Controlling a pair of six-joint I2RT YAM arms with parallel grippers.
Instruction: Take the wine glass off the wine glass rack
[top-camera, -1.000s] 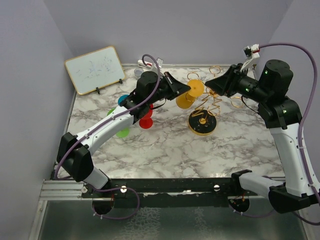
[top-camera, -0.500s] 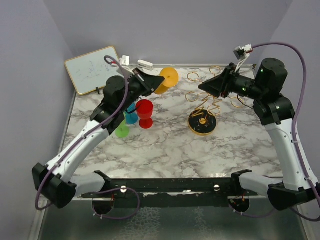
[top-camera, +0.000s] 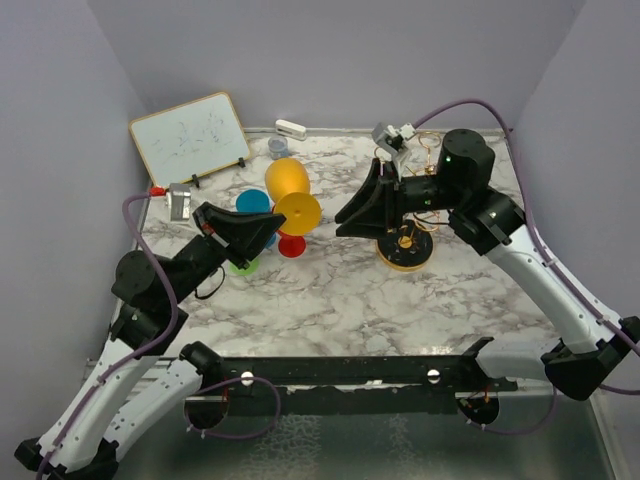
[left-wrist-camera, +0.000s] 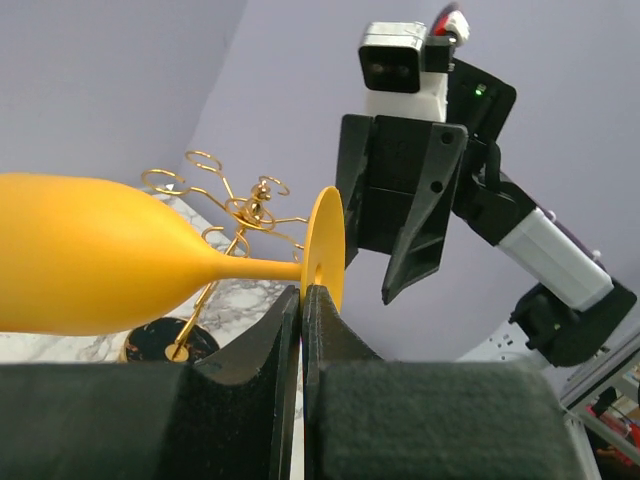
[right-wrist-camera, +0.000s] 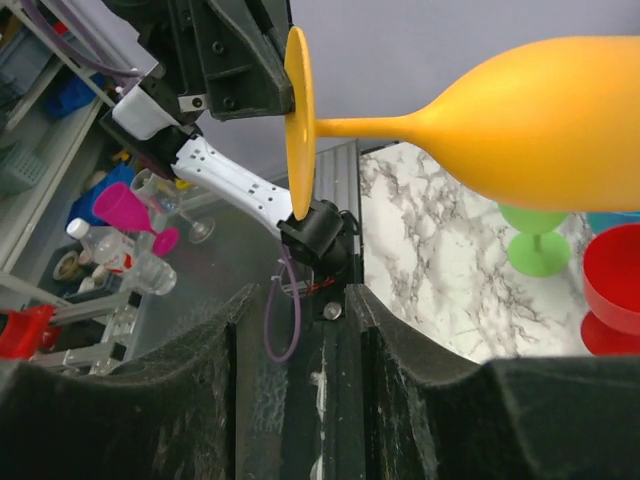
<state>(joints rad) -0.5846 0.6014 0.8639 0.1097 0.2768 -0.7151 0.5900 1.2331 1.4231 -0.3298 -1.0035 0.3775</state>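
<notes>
The yellow wine glass (top-camera: 288, 180) hangs in the air on its side, clear of the rack. My left gripper (top-camera: 277, 223) is shut on the rim of its round foot (left-wrist-camera: 325, 245), and the bowl (left-wrist-camera: 90, 265) points left in the left wrist view. The gold wine glass rack (top-camera: 405, 245) stands on its black base right of centre, with no glass on the loops that show. My right gripper (top-camera: 343, 221) hovers open just right of the glass's foot (right-wrist-camera: 298, 120), nothing between its fingers (right-wrist-camera: 215, 350). The glass (right-wrist-camera: 540, 110) is ahead of the right gripper (right-wrist-camera: 298, 300), apart from it.
A red glass (top-camera: 292, 245), a green glass (top-camera: 242, 266) and a blue glass (top-camera: 250, 202) stand on the marble table under the left arm. A small whiteboard (top-camera: 190, 138) leans at the back left. A grey cup (top-camera: 277, 147) and a white object (top-camera: 290, 128) sit by the back wall.
The left arm has pulled back and up to the left, bringing the yellow glass toward the table's middle. The right arm has swung left, away from the rack, and its jaws have widened.
</notes>
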